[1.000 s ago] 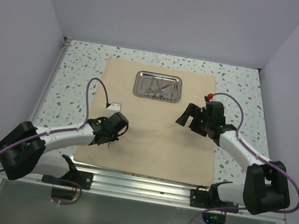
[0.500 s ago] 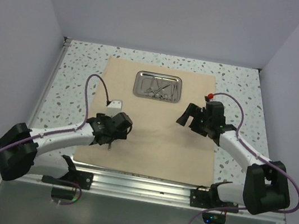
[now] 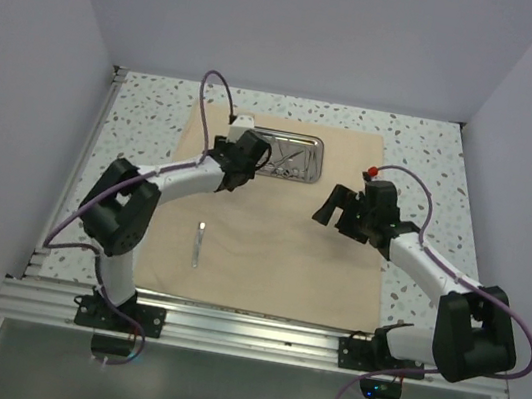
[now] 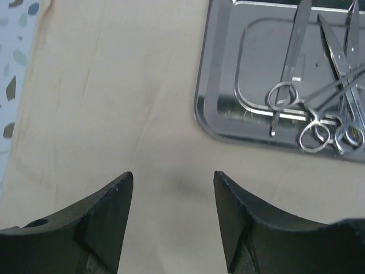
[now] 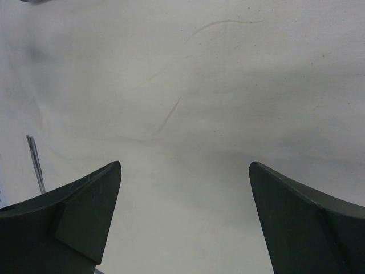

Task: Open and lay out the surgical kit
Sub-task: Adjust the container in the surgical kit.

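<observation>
Dial is set on the centre of the cloth wrap (image 3: pixel 278 252), with 12 o'clock pointing away from the arm bases.
- The cloth wrap lies flat on the table (image 3: pixel 436 151), over its middle.
- The tray (image 3: pixel 318 167) sits on the cloth at 12 o'clock, near the far edge.
- The instruments (image 4: pixel 319 108) lie in the tray, crossing one another, ring handles by the rim nearest the left gripper (image 3: pixel 242 160).
- A single instrument (image 3: pixel 197 242) lies on the cloth at 8 o'clock, well apart from the tray.
- The left gripper is at 11 o'clock, just beside the tray's left end.
- The right gripper (image 3: pixel 331 207) is at 3 o'clock, over the cloth.
</observation>
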Robot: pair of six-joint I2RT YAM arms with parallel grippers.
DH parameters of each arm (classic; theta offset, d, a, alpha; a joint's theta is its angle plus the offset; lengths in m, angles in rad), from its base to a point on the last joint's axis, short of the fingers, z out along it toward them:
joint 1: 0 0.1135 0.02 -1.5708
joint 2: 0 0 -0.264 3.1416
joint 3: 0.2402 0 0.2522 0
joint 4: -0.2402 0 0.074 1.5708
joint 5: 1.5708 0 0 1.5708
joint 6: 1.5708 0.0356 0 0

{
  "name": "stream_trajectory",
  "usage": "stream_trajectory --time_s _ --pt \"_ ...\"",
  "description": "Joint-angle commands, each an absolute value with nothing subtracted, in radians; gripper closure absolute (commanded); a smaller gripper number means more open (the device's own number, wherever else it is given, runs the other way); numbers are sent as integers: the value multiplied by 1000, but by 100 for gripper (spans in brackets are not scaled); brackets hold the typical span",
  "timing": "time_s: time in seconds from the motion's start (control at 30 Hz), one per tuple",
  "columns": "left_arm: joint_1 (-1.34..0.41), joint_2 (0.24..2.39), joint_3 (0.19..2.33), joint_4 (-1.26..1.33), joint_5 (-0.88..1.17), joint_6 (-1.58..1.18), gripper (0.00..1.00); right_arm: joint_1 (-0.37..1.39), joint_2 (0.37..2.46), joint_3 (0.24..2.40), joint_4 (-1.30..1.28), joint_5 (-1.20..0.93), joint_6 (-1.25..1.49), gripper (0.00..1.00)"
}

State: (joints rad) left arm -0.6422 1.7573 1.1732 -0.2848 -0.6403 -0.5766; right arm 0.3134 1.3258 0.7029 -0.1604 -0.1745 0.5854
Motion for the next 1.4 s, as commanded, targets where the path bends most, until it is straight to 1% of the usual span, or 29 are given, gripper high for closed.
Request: stream_trajectory --time_s 0.0,0.13,0.3,0.43,0.57,0.73,0.87,1.0,1.1,1.13,1.17,1.37 --pt "-589 1882 1339 -147 -600 -450 38 316 1318 746 -144 -167 569 2" --pt "-575 2000 1498 -103 -546 -365 40 318 1325 750 -144 -169 568 2" --pt "-571 2124 1607 -52 -494 -308 40 318 1338 755 -144 -179 568 2" --pt "-558 2258 1738 -81 -466 -302 42 319 1339 753 -144 -179 566 2" --pt "-557 2339 1805 -84 -446 -310 44 319 1342 753 -143 -170 566 2" --pt "-557 2422 1896 -144 -463 -311 43 318 1358 756 -141 -170 566 2" --pt "-551 2441 1907 -166 -477 -310 41 319 1365 759 -140 -170 565 1" --pt "-526 2474 1943 -259 -477 -331 42 321 1367 761 -140 -169 565 2" --pt "-499 2479 1915 -291 -427 -347 50 322 1368 761 -140 -170 566 2" --pt "-491 2474 1887 -291 -407 -353 55 322 1368 761 -138 -170 568 1" --pt "-482 2474 1876 -293 -387 -357 56 321 1373 761 -137 -173 568 2" --pt "-433 2479 1835 -321 -313 -367 61 324 1373 762 -138 -170 568 2"
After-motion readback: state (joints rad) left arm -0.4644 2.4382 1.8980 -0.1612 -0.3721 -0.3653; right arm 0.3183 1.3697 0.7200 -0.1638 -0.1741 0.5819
